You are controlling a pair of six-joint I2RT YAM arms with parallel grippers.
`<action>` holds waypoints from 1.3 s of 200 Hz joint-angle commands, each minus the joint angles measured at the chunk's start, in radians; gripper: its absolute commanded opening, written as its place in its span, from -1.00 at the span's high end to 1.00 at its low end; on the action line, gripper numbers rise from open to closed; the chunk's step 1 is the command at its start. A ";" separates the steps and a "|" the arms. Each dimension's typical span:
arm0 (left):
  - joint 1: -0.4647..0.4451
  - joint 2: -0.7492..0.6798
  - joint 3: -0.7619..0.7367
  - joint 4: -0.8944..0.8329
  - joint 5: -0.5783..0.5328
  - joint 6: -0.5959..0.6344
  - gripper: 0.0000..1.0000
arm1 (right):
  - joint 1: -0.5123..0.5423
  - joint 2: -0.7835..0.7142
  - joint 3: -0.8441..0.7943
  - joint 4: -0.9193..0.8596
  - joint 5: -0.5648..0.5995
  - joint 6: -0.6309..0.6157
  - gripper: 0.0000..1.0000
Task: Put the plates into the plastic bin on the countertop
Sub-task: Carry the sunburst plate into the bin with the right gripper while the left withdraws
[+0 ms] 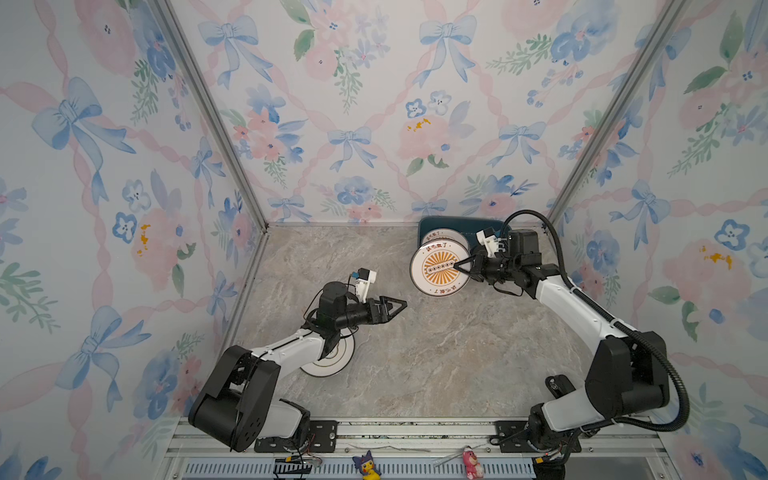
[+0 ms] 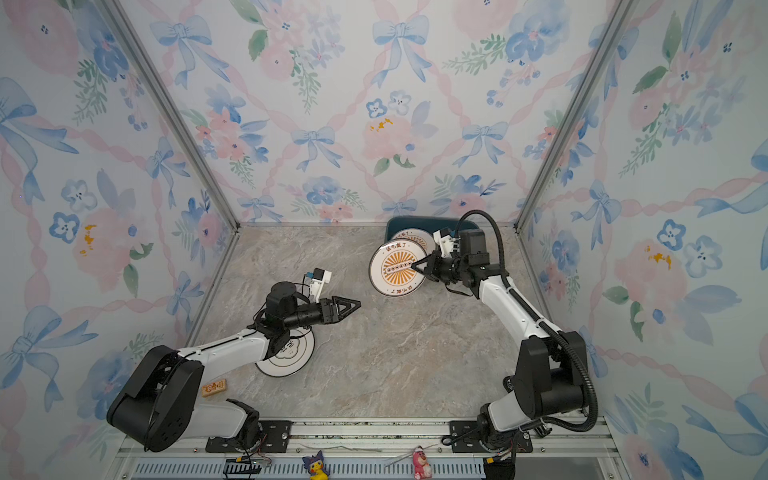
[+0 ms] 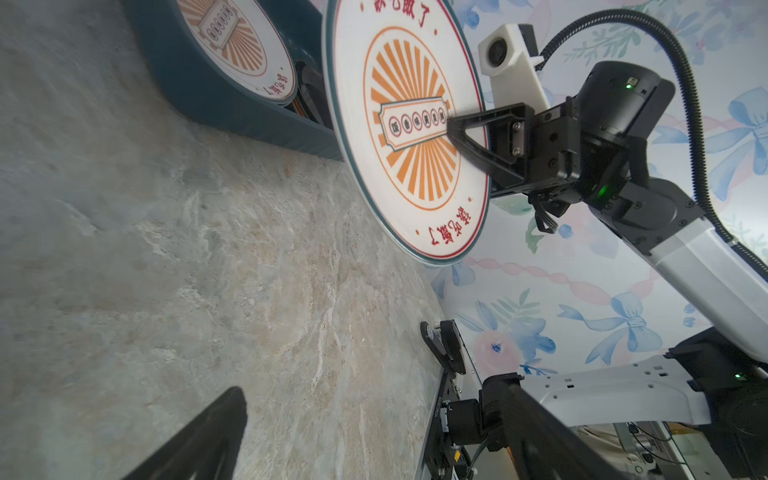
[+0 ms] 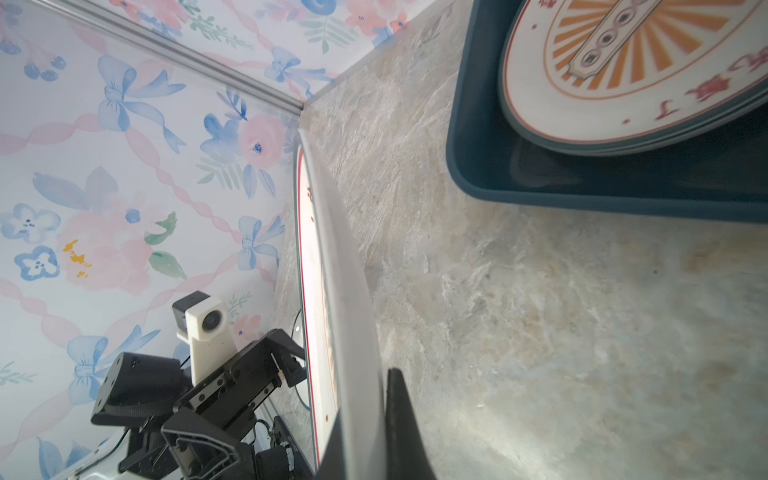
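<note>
While my right gripper (image 1: 459, 266) is clamped on the tilted sunburst plate (image 1: 430, 272), aloft at the plastic bin's (image 1: 461, 226) seven o'clock corner, my left gripper (image 1: 400, 305) hangs spread and empty. Held from one side, the plate could pivot, clip the bin wall and drop onto the countertop (image 1: 436, 365).

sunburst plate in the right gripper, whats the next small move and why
Probably swing the sunburst plate over the plastic bin and tip it flat. The right gripper is shut on its rim, holding it on edge above the countertop just short of the bin, where a matching plate already lies. The left gripper is open and empty.
</note>
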 commanded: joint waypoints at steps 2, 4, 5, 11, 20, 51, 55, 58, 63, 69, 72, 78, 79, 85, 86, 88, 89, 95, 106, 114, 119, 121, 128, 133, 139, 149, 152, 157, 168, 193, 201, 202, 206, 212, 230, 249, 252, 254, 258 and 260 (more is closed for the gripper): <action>-0.002 -0.035 0.037 -0.123 -0.041 0.099 -0.96 | -0.056 0.058 0.088 -0.028 0.002 0.008 1.00; -0.003 -0.037 0.039 -0.130 -0.042 0.103 -0.96 | -0.060 0.064 0.091 -0.029 0.002 0.009 1.00; -0.002 -0.037 0.039 -0.133 -0.043 0.106 -0.96 | -0.061 0.067 0.095 -0.029 0.002 0.009 1.00; -0.002 -0.044 0.042 -0.154 -0.048 0.118 -0.96 | -0.073 0.085 0.112 -0.031 0.002 0.012 1.00; -0.002 -0.056 0.049 -0.183 -0.059 0.136 -0.96 | -0.090 0.108 0.132 -0.028 0.001 0.021 1.00; 0.000 -0.081 0.051 -0.234 -0.094 0.166 -0.96 | -0.125 0.212 0.209 -0.017 0.004 0.053 1.00; 0.000 -0.082 0.053 -0.237 -0.094 0.168 -0.96 | -0.129 0.224 0.218 -0.016 0.004 0.056 1.00; 0.000 -0.082 0.054 -0.239 -0.094 0.168 -0.96 | -0.131 0.233 0.224 -0.016 0.006 0.059 1.00; -0.001 -0.083 0.054 -0.243 -0.096 0.170 -0.96 | -0.134 0.247 0.237 -0.012 0.007 0.063 1.00; -0.001 -0.084 0.055 -0.249 -0.096 0.173 -0.96 | -0.138 0.263 0.245 -0.005 0.008 0.070 1.00; 0.000 -0.084 0.055 -0.254 -0.097 0.175 -0.96 | -0.138 0.271 0.250 -0.001 0.009 0.072 1.00; 0.000 -0.085 0.056 -0.261 -0.101 0.181 -0.96 | -0.142 0.288 0.260 0.002 0.010 0.076 1.00; 0.000 -0.086 0.057 -0.263 -0.102 0.182 -0.96 | -0.143 0.291 0.260 0.003 0.010 0.077 1.00; 0.000 -0.086 0.057 -0.271 -0.106 0.186 -0.96 | -0.146 0.308 0.276 0.004 0.011 0.080 1.00; 0.001 -0.086 0.057 -0.271 -0.106 0.187 -0.96 | -0.148 0.311 0.277 0.004 0.011 0.081 1.00; 0.001 -0.088 0.059 -0.274 -0.109 0.188 -0.96 | -0.150 0.317 0.282 0.004 0.011 0.082 1.00; 0.001 -0.088 0.059 -0.275 -0.109 0.190 -0.96 | -0.149 0.320 0.284 0.005 0.010 0.081 1.00; 0.001 -0.089 0.060 -0.283 -0.112 0.193 -0.96 | -0.153 0.337 0.295 0.006 0.011 0.085 1.00; 0.002 -0.089 0.068 -0.299 -0.114 0.202 -0.96 | -0.158 0.367 0.319 0.007 0.014 0.089 1.00; 0.003 -0.091 0.074 -0.312 -0.116 0.208 -0.96 | -0.161 0.386 0.332 0.009 0.017 0.091 1.00; 0.003 -0.092 0.078 -0.318 -0.119 0.212 -0.96 | -0.163 0.397 0.340 0.010 0.017 0.094 1.00; 0.003 -0.092 0.079 -0.323 -0.120 0.214 -0.96 | -0.164 0.402 0.344 0.010 0.016 0.094 1.00; 0.002 -0.096 0.084 -0.336 -0.127 0.220 -0.96 | -0.164 0.418 0.353 0.013 0.017 0.099 1.00; 0.002 -0.098 0.086 -0.344 -0.131 0.226 -0.96 | -0.166 0.427 0.358 0.014 0.018 0.102 1.00; 0.004 -0.102 0.089 -0.352 -0.136 0.230 -0.96 | -0.165 0.439 0.364 0.019 0.019 0.106 1.00; 0.006 -0.106 0.090 -0.361 -0.142 0.235 -0.96 | -0.166 0.458 0.372 0.025 0.020 0.113 1.00; 0.007 -0.106 0.090 -0.362 -0.142 0.235 -0.96 | -0.167 0.464 0.374 0.027 0.022 0.115 1.00; 0.009 -0.106 0.090 -0.362 -0.141 0.235 -0.96 | -0.168 0.472 0.378 0.030 0.023 0.118 1.00; 0.012 -0.105 0.091 -0.365 -0.139 0.234 -0.96 | -0.168 0.494 0.390 0.034 0.023 0.123 1.00; 0.016 -0.111 0.097 -0.378 -0.136 0.240 -0.96 | -0.168 0.535 0.415 0.041 0.031 0.134 1.00; 0.018 -0.114 0.097 -0.382 -0.139 0.243 -0.96 | -0.168 0.547 0.423 0.043 0.033 0.139 1.00; 0.018 -0.115 0.097 -0.383 -0.140 0.243 -0.96 | -0.168 0.549 0.424 0.043 0.033 0.140 1.00; 0.017 -0.115 0.097 -0.384 -0.141 0.243 -0.96 | -0.168 0.555 0.428 0.043 0.034 0.142 1.00; 0.020 -0.115 0.096 -0.384 -0.143 0.245 -0.96 | -0.168 0.564 0.434 0.043 0.037 0.144 1.00; 0.022 -0.109 0.098 -0.387 -0.140 0.246 -0.96 | -0.168 0.586 0.451 0.040 0.044 0.148 1.00; 0.024 -0.102 0.103 -0.388 -0.137 0.249 -0.96 | -0.168 0.608 0.467 0.035 0.051 0.148 1.00; 0.024 -0.102 0.103 -0.389 -0.136 0.249 -0.96 | -0.167 0.612 0.469 0.035 0.053 0.150 1.00; 0.024 -0.102 0.103 -0.389 -0.136 0.248 -0.96 | -0.167 0.614 0.472 0.035 0.054 0.151 1.00; 0.026 -0.100 0.104 -0.389 -0.136 0.251 -0.96 | -0.168 0.618 0.475 0.034 0.054 0.151 1.00; 0.026 -0.100 0.106 -0.389 -0.136 0.250 -0.97 | -0.168 0.620 0.476 0.035 0.054 0.152 1.00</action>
